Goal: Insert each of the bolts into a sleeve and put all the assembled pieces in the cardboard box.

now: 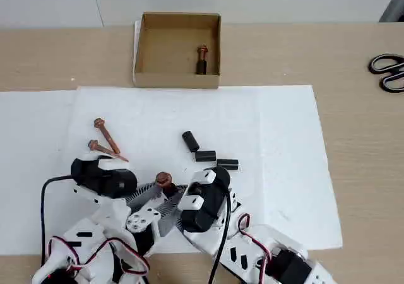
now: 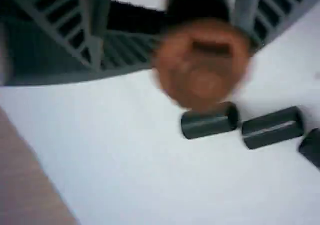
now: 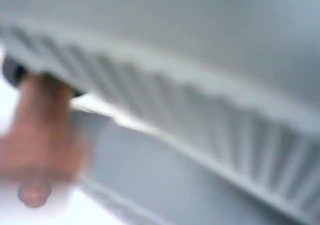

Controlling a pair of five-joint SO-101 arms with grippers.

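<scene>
The left end effector (image 1: 160, 189) looks clamped on a bolt (image 1: 163, 178), jaws close in on either side of it and the head pointing up, lifted off the paper (image 1: 284, 120). There's a black sleeve at the shank. The right end effector (image 1: 175, 197) is nosed in from the other side, right up against that same bolt, and there's no telling whether it has hold of anything. Best guess at why: it's a two-handed job, one side steadying the bolt in the air so the other can take it or line something up with it. Both arms sit folded low at the near edge of the counter (image 1: 360, 145), wrists turned inward so they meet in the middle. Just beyond the right arm, three sleeves (image 1: 205, 156) lie in a loose row on the paper, handy for that side. Two spare bolts (image 1: 104, 132) lie close together by the left arm. At the far side, the box (image 1: 145, 44) has one finished piece (image 1: 202, 60) in it. So roughly one done, one in hand, at least two waiting, and three sleeves still loose.
</scene>
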